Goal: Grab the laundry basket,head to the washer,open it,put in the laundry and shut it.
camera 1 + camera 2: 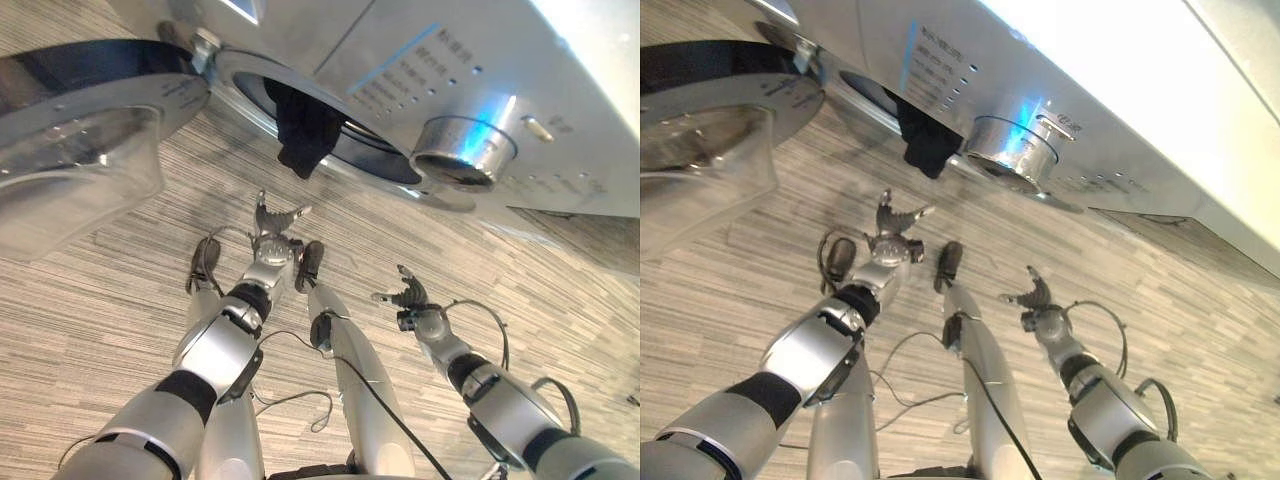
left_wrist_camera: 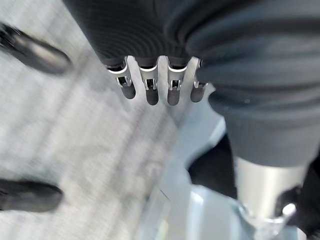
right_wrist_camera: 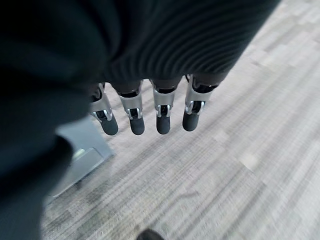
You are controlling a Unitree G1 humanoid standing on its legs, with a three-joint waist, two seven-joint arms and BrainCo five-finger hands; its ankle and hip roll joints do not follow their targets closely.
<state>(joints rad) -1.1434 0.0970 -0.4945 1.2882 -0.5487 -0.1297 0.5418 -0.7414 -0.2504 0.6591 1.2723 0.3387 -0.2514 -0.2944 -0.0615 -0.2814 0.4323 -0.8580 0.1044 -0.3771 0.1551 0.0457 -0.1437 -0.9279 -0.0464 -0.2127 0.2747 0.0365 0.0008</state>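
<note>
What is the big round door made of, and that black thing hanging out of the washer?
The door looks like clear glass or plastic in a shiny chrome-like rim: the floor shows through its bulging middle. The black thing seems to be soft cloth: it droops in folds over the washer's opening.

Laundry spot in a home or showroom: silver front-load washer (image 1: 470, 90) at 12–2 o'clock w/ round door (image 1: 80, 130) swung open at 10, control knob (image 1: 465, 150), grey wood-look plank floor (image 1: 120, 330).

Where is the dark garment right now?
The dark garment hangs over the washer opening's lower rim, half out, right of the open door.
</note>
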